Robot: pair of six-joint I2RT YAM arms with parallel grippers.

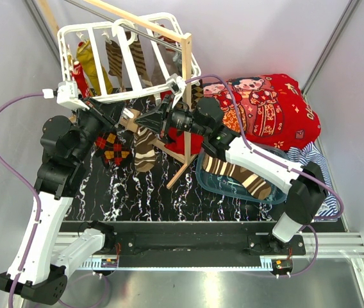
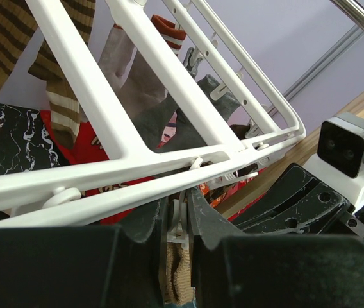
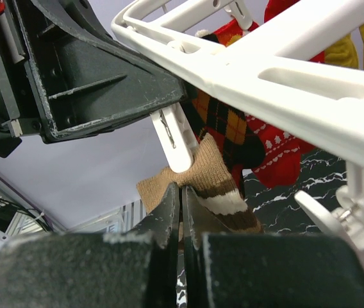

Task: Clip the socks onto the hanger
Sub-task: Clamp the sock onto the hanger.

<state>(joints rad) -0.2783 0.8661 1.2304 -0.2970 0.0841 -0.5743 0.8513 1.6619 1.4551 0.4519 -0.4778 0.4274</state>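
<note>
Black marbled tabletop (image 1: 137,192) lay beneath one white plastic rectangular drying hanger (image 1: 124,94). Two grippers met at its near bar. The left gripper (image 2: 180,217) was clamped on one white dangling clip (image 3: 173,138). The right gripper (image 3: 182,199) pinched one brown-and-cream striped sock (image 3: 217,183), whose cuff met the clip's tip just above its fingertips. Beyond them hung one argyle sock (image 3: 223,125) and one red sock (image 3: 284,147).
</note>
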